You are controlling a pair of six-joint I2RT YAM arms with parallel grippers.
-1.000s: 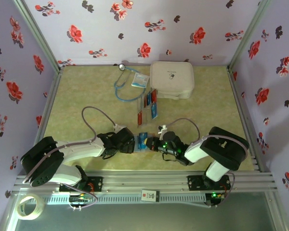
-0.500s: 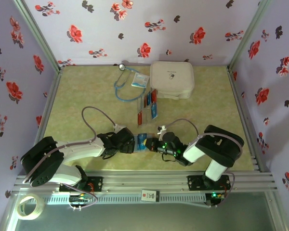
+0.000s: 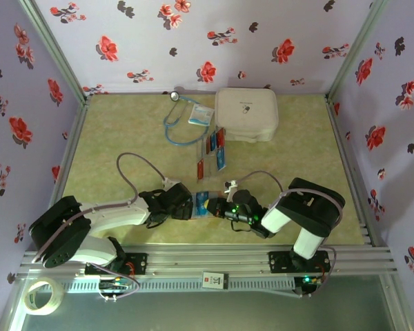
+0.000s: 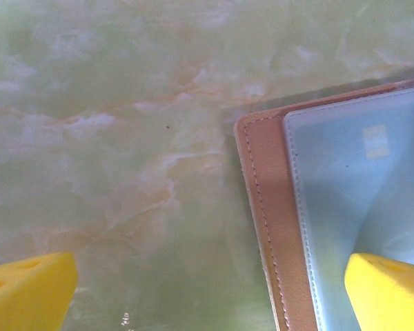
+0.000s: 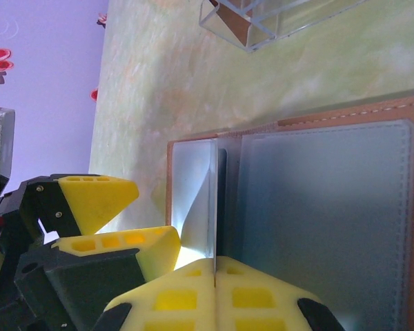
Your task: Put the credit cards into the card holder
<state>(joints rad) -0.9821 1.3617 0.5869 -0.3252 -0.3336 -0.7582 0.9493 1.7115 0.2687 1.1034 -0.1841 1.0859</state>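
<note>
Right arm has leaned left; right gripper (image 5: 214,276) pinches a credit card (image 5: 213,200) at the card holder (image 5: 331,207); left gripper (image 4: 207,289) gapes. Next: slide it in.

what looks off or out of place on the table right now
Nothing spilled or damaged. One oddity: in the open card holder, a thin sheet stands on edge, pinched by the shut right gripper; card or sleeve, I cannot tell.

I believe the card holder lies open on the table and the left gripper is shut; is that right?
Not quite: the left gripper is open, its yellow fingertips far apart in the left wrist view. The card holder does lie open on the table.
</note>
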